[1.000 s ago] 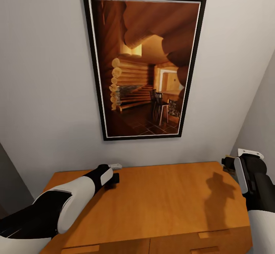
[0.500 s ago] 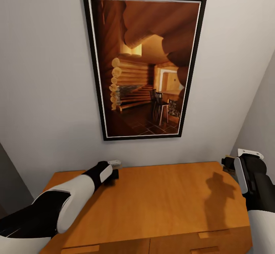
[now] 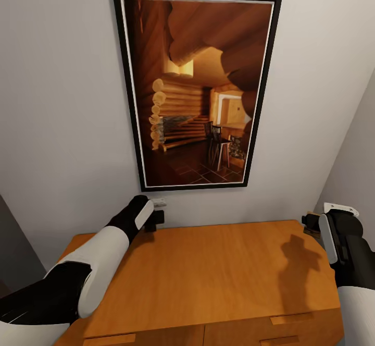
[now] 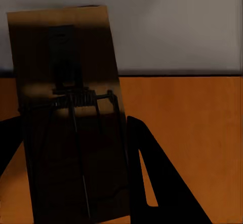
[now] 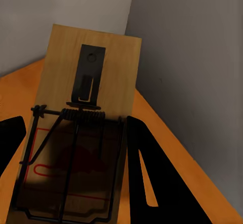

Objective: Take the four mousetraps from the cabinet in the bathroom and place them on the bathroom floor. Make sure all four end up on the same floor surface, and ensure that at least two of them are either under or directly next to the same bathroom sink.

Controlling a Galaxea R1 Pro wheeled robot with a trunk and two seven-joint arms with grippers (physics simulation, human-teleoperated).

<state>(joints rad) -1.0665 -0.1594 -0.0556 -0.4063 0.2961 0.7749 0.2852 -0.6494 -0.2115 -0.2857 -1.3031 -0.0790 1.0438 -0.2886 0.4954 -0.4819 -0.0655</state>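
Mousetraps fill both wrist views, one per arm, two counted in all; the other two of the four are not to be seen here. The left gripper [image 4: 76, 183] is clamped on a mousetrap [image 4: 68, 113], the board standing between its dark fingers [image 4: 162, 183], with the cabinet [image 3: 219, 273] top below and beyond it and the grey wall past that. Over the last second this arm has lifted from the cabinet top and now hovers above its far edge, near the framed picture [image 3: 198, 88]. That suggests the pick is done and the trap is free to carry to the floor. The right gripper [image 5: 76, 183] likewise grips a second mousetrap [image 5: 83, 128], held off the cabinet's corner beside the side wall, unmoved meanwhile.
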